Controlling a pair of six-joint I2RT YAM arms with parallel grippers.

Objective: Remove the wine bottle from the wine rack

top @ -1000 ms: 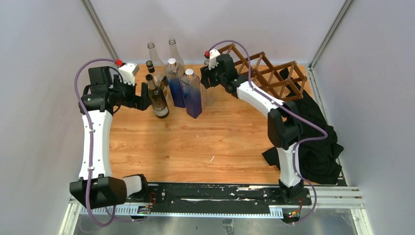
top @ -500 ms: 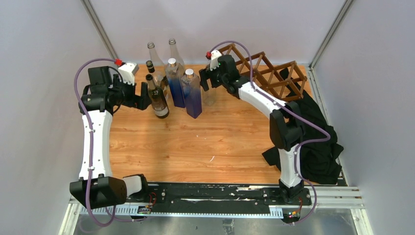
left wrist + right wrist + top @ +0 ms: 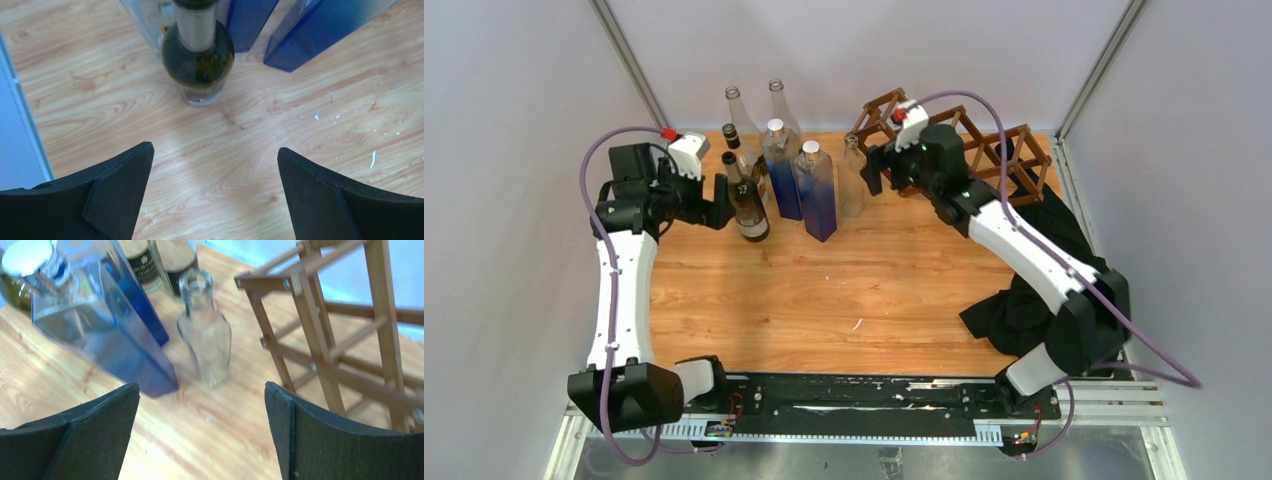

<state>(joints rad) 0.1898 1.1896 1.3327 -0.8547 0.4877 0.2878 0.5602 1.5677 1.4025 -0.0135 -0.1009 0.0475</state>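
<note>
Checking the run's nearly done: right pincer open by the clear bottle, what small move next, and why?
Probably lift the right pincer back, away from the clear bottle: it stands upright on the table beside the rack, the pincer is open and empty, and no bottle shows in the rack's visible cells.

The wine bottle (image 3: 852, 178) is a small clear glass one with a short neck, an open, uncapped mouth and squared shoulders. It stands upright on the wooden tabletop (image 3: 824, 290), in the upper middle of the top view and the upper centre of the right wrist view (image 3: 205, 335). The wine rack (image 3: 1014, 155) is a brown wooden lattice of diamond-shaped open cells in 1 row along the table's far edge, in the upper right of the top view. In the right wrist view its left end (image 3: 384, 305) stands just right of the bottle, with a narrow gap between the 2.
</note>
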